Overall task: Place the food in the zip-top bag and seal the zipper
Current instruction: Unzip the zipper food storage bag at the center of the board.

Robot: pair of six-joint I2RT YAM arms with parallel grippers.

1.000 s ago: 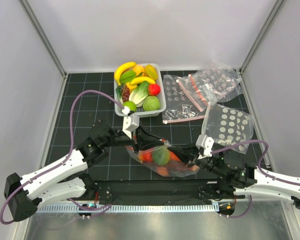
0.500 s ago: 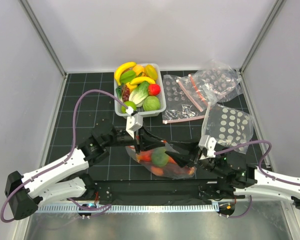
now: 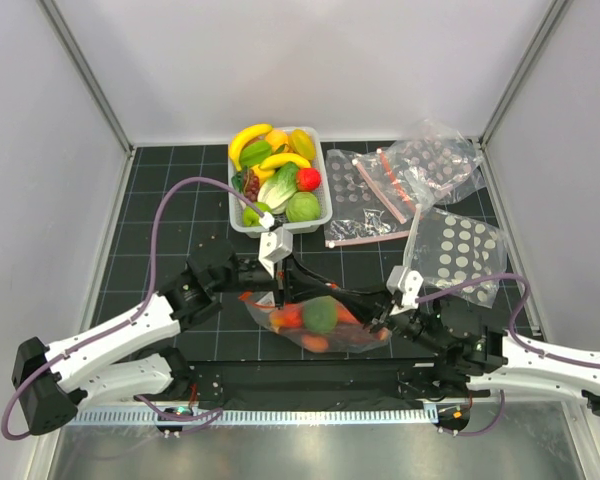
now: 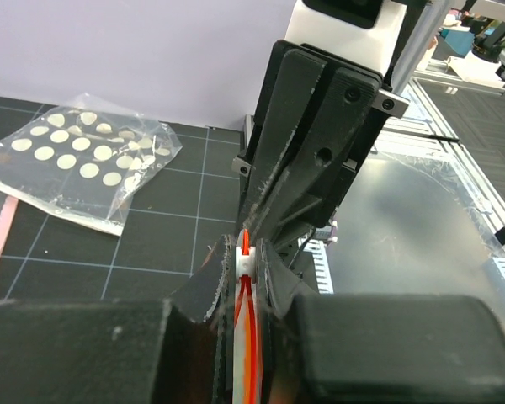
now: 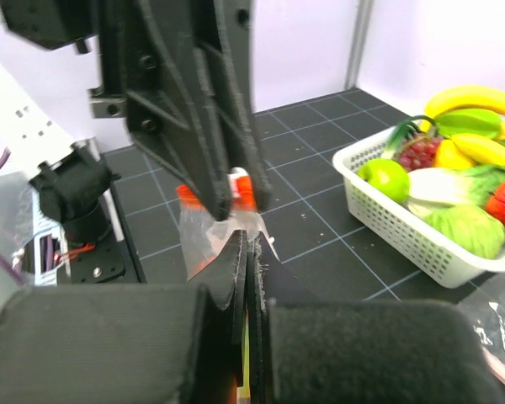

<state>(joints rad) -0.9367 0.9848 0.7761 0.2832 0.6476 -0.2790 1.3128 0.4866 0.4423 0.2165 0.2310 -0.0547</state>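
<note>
Counting from my side: two arms, one white basket (image 3: 305,226), one filled bag, and three spare dotted bags as far as I can make out.

The left gripper (image 3: 277,298) is pinched tight on the zipper (image 4: 247,370), near the middle of the zip-top bag's opening. Behind it, the basket is heaped with toy food. The bag hangs below the two grippers over the near part of the mat. Inside is one green round piece (image 3: 320,315), plus red and orange pieces I can't count through the plastic. The right gripper (image 3: 382,325) is closed near the zipper's middle, right by the left gripper's fingertips. The spare bags (image 3: 458,250) lie off to the right.

Versus a second ago, the left wrist has slid a bit right and the bag's left end has crept left. The basket and spares haven't budged.
</note>
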